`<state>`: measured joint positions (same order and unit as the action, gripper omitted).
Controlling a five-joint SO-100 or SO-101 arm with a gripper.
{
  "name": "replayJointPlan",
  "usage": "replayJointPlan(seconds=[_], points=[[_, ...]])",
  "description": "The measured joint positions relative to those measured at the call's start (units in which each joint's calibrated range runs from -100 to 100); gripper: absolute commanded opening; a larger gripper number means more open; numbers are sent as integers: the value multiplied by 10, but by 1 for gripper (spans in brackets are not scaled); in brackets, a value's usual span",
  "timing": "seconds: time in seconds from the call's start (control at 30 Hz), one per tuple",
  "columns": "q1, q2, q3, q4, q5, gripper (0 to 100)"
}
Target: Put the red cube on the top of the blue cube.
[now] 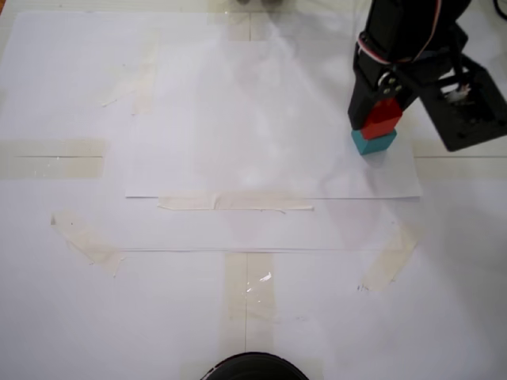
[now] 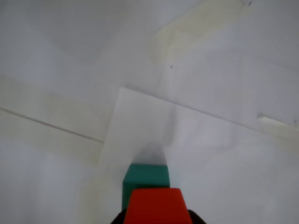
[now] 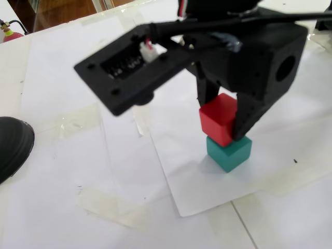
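On the white paper sheet (image 1: 238, 119) taped to the table, the blue cube (image 3: 230, 153) sits with the red cube (image 3: 219, 118) directly above it, clamped between the gripper (image 3: 220, 122) jaws. In a fixed view the red cube looks to be touching or just above the teal top, turned a little against it and overhanging 1 side. If the jaws part now, that offset could tip the red cube off; a finger dragging on release could also nudge the blue cube across the paper. No brand, label or writing is readable anywhere on the 2 cubes, arm or sheet.
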<state>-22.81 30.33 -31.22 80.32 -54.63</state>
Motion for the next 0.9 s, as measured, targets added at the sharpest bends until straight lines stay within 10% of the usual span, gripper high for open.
replayJointPlan(seconds=[0.9], points=[[-7,12,0,-21,-7,22]])
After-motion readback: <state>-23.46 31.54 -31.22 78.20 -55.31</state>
